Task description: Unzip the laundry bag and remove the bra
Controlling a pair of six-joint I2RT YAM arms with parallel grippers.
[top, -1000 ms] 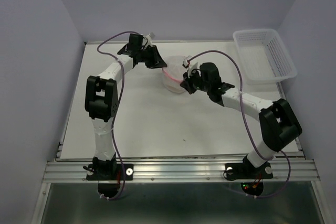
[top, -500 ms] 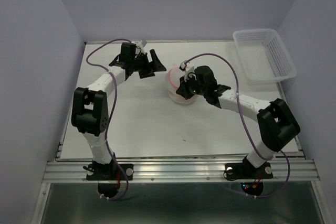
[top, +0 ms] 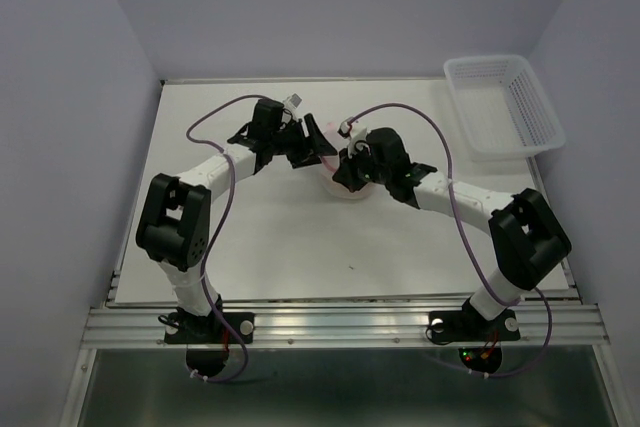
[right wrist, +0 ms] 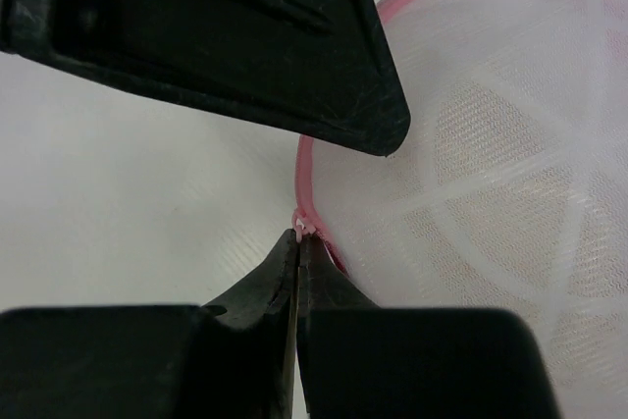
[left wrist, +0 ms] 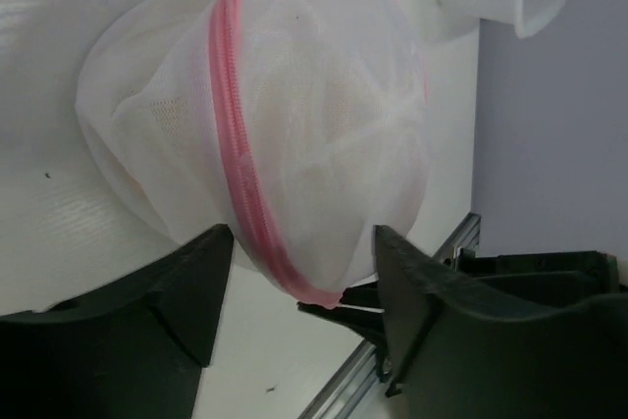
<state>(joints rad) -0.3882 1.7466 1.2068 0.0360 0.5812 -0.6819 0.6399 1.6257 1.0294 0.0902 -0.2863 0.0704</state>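
- right gripper (right wrist: 299, 238): jaws were pinched fully together on the small pink pull (right wrist: 304, 230) at the end of the zip (left wrist: 235, 164). nothing else was in them.
- left gripper (left wrist: 301, 242): jaws were spread wide and held nothing. the bag (left wrist: 324, 66) lay just ahead, between the two fingertips. could not tell whether the pads touched the mesh.
- change, left side: over the last second the left arm swung in from the far part of the table (top: 260, 227). its gripper had stood well apart from the bag and was now just beside it, facing the right gripper. in the right wrist view one left finger (right wrist: 245, 36) filled the top of the frame, close over the pink rim.
- change, right side: the right gripper was already shut on the pink rim and had moved only a little, with the bag. the bag seemed to have slid a little toward the bases. from above it was mostly hidden under both grippers.
- bag: sat domed on the table near the middle, zip shut along all of its visible run.
- bra (left wrist: 329, 139): only a pale folded shape showed behind the mesh, probably the bra but too veiled to be sure.
- basket (top: 505, 102): at the far right corner, well apart from the work.
- reading: the pull was in hand and the left gripper had arrived to brace, so the unzip looked set up but not begun. the left jaws probably needed to close on the mesh first, otherwise tugging the pull might just drag the whole bag.
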